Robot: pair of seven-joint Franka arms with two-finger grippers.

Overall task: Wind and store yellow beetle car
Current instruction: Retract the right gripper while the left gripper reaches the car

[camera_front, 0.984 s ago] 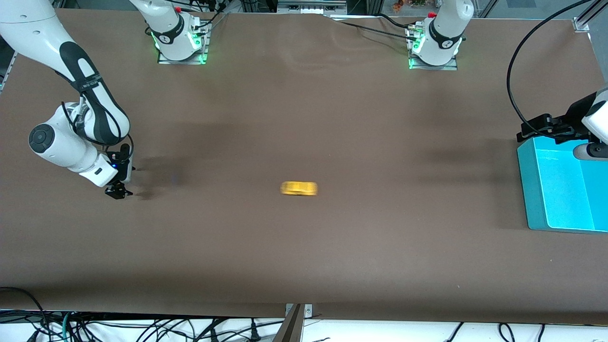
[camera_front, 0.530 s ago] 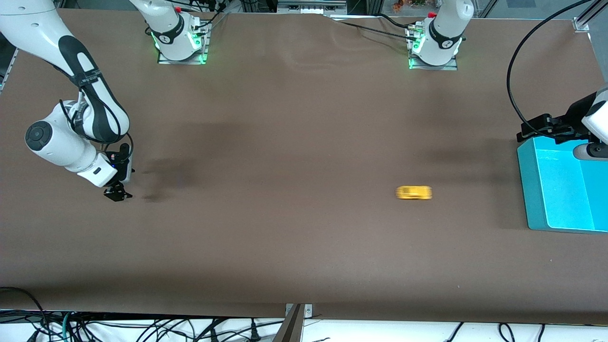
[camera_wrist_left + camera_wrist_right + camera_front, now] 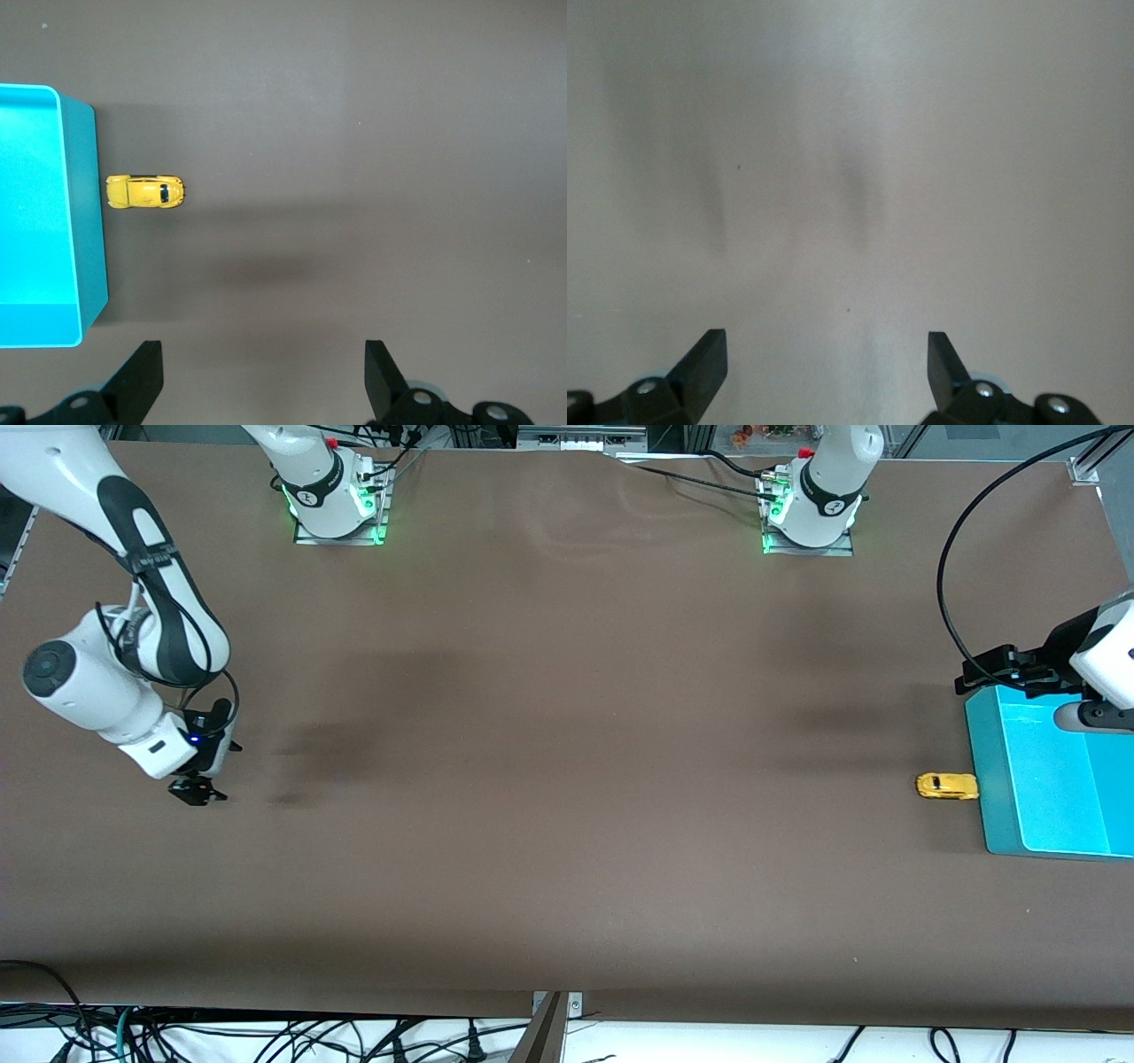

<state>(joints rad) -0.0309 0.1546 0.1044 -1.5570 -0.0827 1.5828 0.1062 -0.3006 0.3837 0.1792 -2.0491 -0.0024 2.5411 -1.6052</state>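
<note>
While my right gripper (image 3: 197, 791) is rising wide open near the table's right-arm edge, the yellow beetle car (image 3: 947, 786) is sitting nose-on against the teal bin (image 3: 982, 779), below my wide-open left gripper (image 3: 263, 376), lengthwise toward the bin

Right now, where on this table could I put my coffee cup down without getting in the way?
Most of the brown table is bare between the right gripper and the yellow beetle car. It is crowded only at the left arm's end, where the car sits against the teal bin under the left gripper.
</note>
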